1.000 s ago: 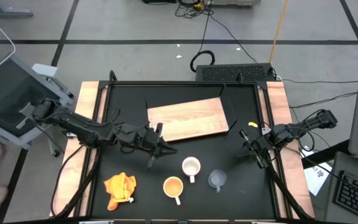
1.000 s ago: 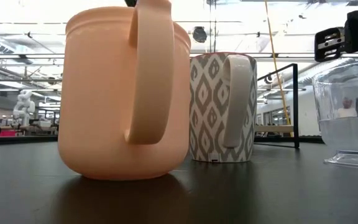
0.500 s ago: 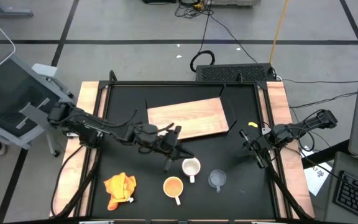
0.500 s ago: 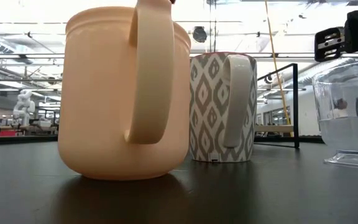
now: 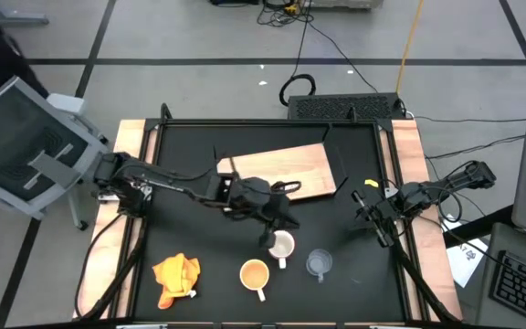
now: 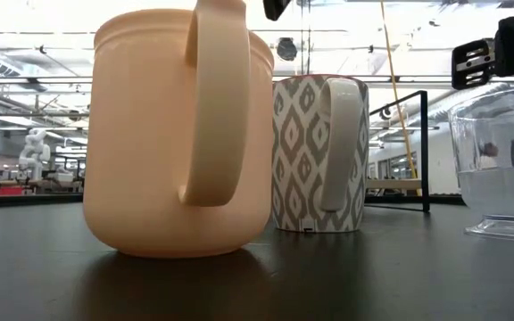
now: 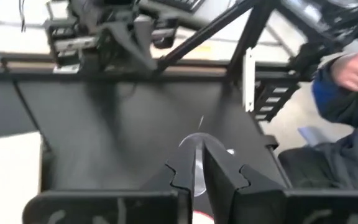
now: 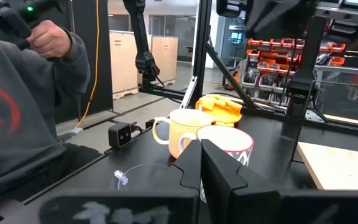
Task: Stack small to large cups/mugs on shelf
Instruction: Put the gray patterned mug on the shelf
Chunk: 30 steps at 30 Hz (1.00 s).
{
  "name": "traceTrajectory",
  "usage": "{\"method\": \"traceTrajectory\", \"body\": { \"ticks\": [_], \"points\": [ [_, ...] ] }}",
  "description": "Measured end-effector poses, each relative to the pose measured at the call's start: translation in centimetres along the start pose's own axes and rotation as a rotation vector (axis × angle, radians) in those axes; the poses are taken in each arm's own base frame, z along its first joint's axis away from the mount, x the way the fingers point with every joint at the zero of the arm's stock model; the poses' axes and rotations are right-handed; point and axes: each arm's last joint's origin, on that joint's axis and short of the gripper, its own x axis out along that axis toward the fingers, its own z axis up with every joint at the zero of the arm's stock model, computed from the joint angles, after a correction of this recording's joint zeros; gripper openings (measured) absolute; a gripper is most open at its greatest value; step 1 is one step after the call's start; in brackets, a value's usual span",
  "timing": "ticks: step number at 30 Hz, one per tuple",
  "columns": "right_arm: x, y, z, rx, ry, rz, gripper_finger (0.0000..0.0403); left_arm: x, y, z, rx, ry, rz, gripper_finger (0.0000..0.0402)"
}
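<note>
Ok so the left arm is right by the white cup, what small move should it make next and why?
Probably open the left gripper and ease it down onto the white cup. Its fingers look nearly shut and hold nothing, just beside that cup's rim; the board is still bare.

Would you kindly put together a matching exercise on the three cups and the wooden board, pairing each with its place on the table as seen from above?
Things:
1. white cup
2. yellow-orange cup
3. clear glass cup
4. wooden board

Places:
A. far half of the table, lying flat with no cup on it
B. nearest the front edge, closest to the orange cloth
C. right-most of the cups
D. just under the left gripper

Pairs: 1-D, 2-B, 3-C, 4-A
</note>
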Motion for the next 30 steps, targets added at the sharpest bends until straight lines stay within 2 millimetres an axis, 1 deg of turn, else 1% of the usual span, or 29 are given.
{"method": "traceTrajectory", "body": {
  "ticks": [5,9,14,17,21,24,30],
  "points": [
    [0.0,0.0,-0.2,-0.009,0.024,0.001,0.0,0.8,1.2,0.4,-0.046,0.139,0.027,0.0005],
    [0.0,0.0,-0.5,-0.02,0.05,0.002,0.0,1.1,2.1,0.5,-0.07,0.214,0.05,0.0004],
    [0.0,0.0,-0.6,-0.018,0.062,0.002,0.0,1.7,3.1,-0.2,-0.125,0.331,0.078,0.0002],
    [0.0,0.0,-0.6,-0.018,0.065,0.0,0.0,2.0,3.5,-0.7,-0.167,0.376,0.059,0.0003],
    [0.0,0.0,-0.6,-0.036,0.064,0.0,0.0,1.9,3.4,-1.0,-0.209,0.408,0.061,0.0002],
    [0.0,0.0,-0.6,-0.041,0.065,0.0,0.0,1.9,3.0,-1.2,-0.204,0.425,0.055,0.0007],
    [0.0,0.0,-0.6,-0.041,0.064,0.0,0.0,2.0,2.1,-1.4,-0.169,0.439,0.033,0.0046]
  ]
}}
